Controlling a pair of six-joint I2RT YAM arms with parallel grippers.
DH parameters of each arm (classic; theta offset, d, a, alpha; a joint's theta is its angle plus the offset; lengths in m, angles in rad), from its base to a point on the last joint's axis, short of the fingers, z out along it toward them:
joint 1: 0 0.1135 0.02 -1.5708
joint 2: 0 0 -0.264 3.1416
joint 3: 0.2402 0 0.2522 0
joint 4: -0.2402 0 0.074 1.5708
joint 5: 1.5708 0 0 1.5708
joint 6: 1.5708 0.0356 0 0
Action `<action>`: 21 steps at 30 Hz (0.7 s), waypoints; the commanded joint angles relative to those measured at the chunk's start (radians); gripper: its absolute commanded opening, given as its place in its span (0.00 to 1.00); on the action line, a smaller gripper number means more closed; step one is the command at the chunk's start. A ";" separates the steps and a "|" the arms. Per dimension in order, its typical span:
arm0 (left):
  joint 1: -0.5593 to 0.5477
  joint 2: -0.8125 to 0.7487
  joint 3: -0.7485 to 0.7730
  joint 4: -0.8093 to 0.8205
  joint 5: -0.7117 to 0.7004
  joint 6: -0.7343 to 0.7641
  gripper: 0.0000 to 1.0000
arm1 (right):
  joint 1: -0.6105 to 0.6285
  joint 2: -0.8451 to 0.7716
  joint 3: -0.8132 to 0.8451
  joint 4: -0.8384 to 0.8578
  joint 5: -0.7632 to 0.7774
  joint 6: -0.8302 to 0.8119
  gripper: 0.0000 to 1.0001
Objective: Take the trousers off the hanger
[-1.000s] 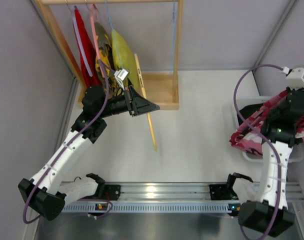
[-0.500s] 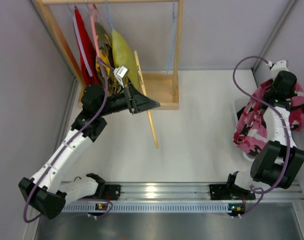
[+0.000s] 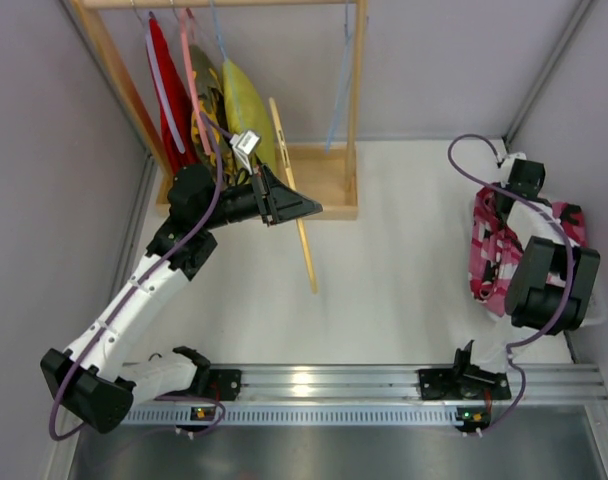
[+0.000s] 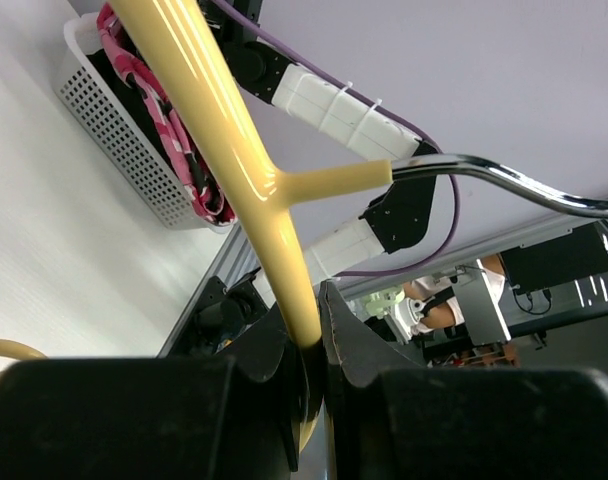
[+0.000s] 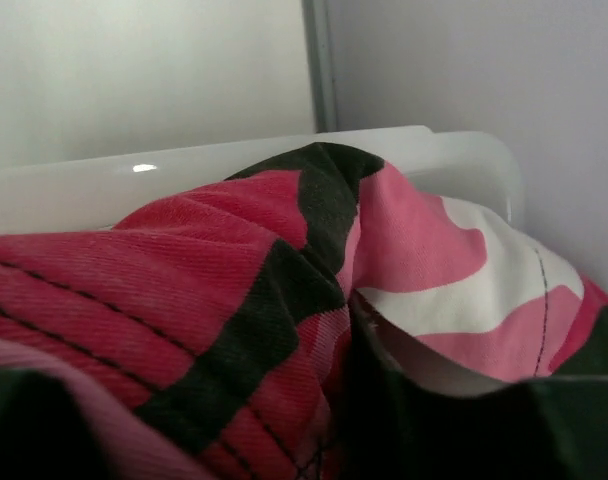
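My left gripper (image 3: 302, 209) is shut on the bar of a bare cream wooden hanger (image 3: 306, 255) and holds it out in front of the rack. In the left wrist view the fingers (image 4: 359, 345) clamp the hanger (image 4: 246, 150) below its metal hook (image 4: 514, 182). The pink, white and black camouflage trousers (image 3: 489, 250) lie heaped in the white basket at the right. My right gripper (image 3: 511, 200) is down in them, and the cloth (image 5: 204, 270) is bunched against its dark finger (image 5: 444, 420). I cannot make out the plain black trousers.
A wooden rack (image 3: 329, 180) at the back left holds a red garment (image 3: 167, 90) and yellow-green garments (image 3: 246, 105) on hangers. The white basket (image 4: 114, 135) stands by the right wall, and its rim (image 5: 234, 160) shows close up. Grey walls stand close on both sides.
My right arm has folded back and lowered the camouflage trousers into the basket. The left arm and the hanger have barely moved.
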 commanded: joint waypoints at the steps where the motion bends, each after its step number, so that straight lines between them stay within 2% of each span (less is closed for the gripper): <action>1: 0.005 -0.011 0.049 0.072 -0.007 0.045 0.00 | -0.008 0.017 0.078 -0.166 -0.069 0.081 0.46; 4: 0.005 -0.020 0.052 0.064 -0.007 0.053 0.00 | -0.014 -0.035 0.125 -0.240 -0.112 0.089 0.72; 7: 0.008 -0.028 0.055 0.058 -0.010 0.059 0.00 | -0.026 -0.110 0.156 -0.304 -0.137 0.061 0.90; 9: 0.007 -0.029 0.054 0.058 -0.013 0.054 0.00 | -0.048 -0.157 0.202 -0.391 -0.185 0.055 0.97; 10: 0.008 -0.028 0.055 0.058 -0.010 0.054 0.00 | -0.057 -0.174 0.223 -0.425 -0.206 0.050 0.99; 17: 0.008 -0.015 0.071 0.058 -0.022 0.056 0.00 | -0.091 -0.367 0.481 -0.709 -0.428 0.009 1.00; 19: 0.007 -0.006 0.078 0.061 -0.039 0.048 0.00 | -0.089 -0.386 0.565 -0.830 -0.578 0.044 0.99; 20: 0.007 -0.003 0.081 0.063 -0.042 0.045 0.00 | -0.085 -0.385 0.664 -0.870 -0.635 0.071 0.99; 21: 0.008 0.006 0.084 0.063 -0.047 0.041 0.00 | -0.060 -0.380 0.711 -0.913 -0.722 0.143 1.00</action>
